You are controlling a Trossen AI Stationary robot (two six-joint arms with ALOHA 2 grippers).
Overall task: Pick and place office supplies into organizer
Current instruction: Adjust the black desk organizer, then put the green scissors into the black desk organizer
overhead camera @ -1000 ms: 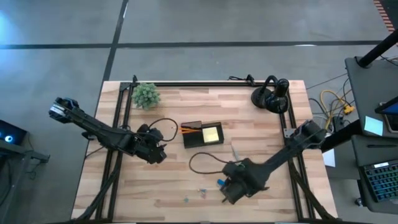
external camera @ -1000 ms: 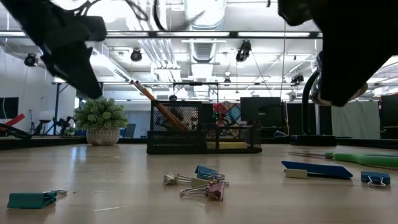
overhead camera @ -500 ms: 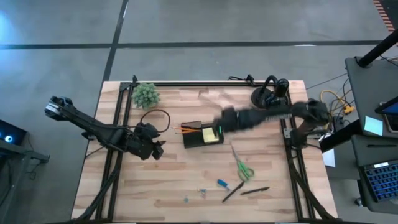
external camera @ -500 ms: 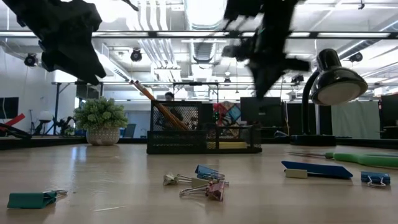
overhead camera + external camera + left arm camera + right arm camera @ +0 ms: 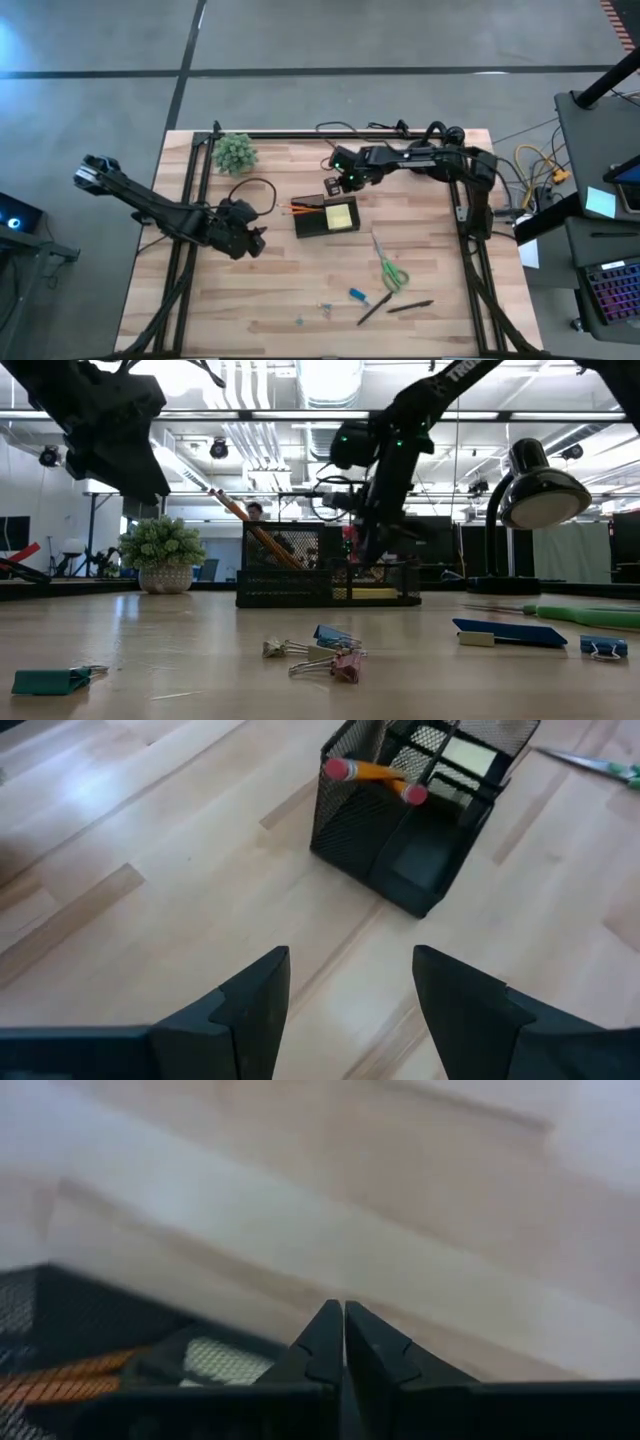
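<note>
Organizer (image 5: 326,216) sits mid-table (image 5: 270,300), orange pencils (image 5: 303,207) and yellow sticky-note pad (image 5: 340,215) inside. Scissors (image 5: 388,267), pens (image 5: 390,309) and clips (image 5: 318,650) lie loose on the near side. Right gripper (image 5: 336,185) hangs just behind the organizer, fingers pressed together, empty. Left gripper (image 5: 252,238) waits left of it, fingers apart.

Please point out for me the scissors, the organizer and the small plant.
scissors (image 5: 391,272), high view, on the green handles.
organizer (image 5: 290,560), low view, on its mesh front wall.
plant (image 5: 236,152), high view, on the middle of its leaves.
</note>
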